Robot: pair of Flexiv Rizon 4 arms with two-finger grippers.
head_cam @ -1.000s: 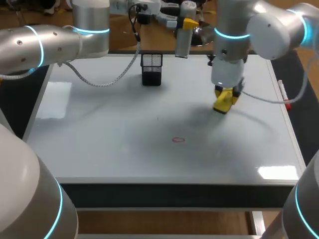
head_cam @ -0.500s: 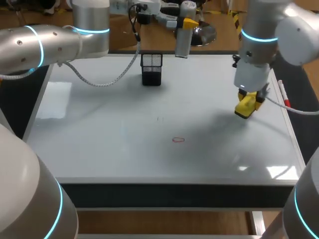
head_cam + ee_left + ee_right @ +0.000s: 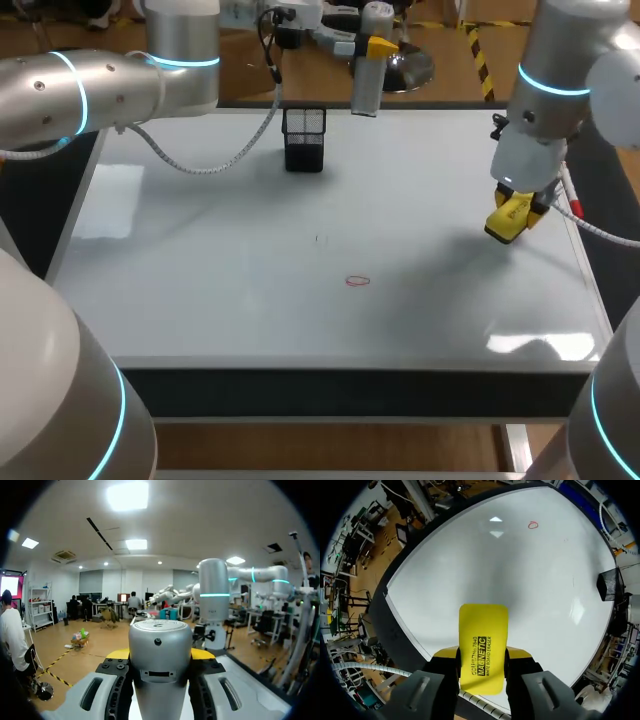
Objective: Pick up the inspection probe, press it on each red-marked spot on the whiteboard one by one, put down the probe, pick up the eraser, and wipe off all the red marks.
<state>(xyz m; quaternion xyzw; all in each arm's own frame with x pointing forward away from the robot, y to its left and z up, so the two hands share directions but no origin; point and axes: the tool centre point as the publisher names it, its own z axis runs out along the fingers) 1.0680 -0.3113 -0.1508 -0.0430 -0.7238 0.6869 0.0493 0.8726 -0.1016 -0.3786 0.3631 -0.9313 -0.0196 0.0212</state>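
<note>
The whiteboard (image 3: 200,260) covers the table and bears one small red ring mark (image 3: 358,281), also visible far ahead of the right gripper (image 3: 533,525). My right gripper (image 3: 514,212) hangs just above the board near its right edge, shut on the yellow eraser (image 3: 506,222); the eraser (image 3: 482,650) sticks out between its fingers. My left gripper (image 3: 372,48) is held high over the board's far edge, shut on the grey cylindrical probe (image 3: 365,88), which points down. The probe's round end (image 3: 160,645) fills the gap in the left wrist view.
A black mesh pen holder (image 3: 304,138) stands at the back middle of the board and also shows in the right wrist view (image 3: 610,585). A red marker (image 3: 568,188) lies along the right edge. A grey cable (image 3: 210,160) droops from my left arm over the back left.
My right arm has carried the eraser rightward from the board's middle right to near its right edge. The left arm and probe have stayed put.
</note>
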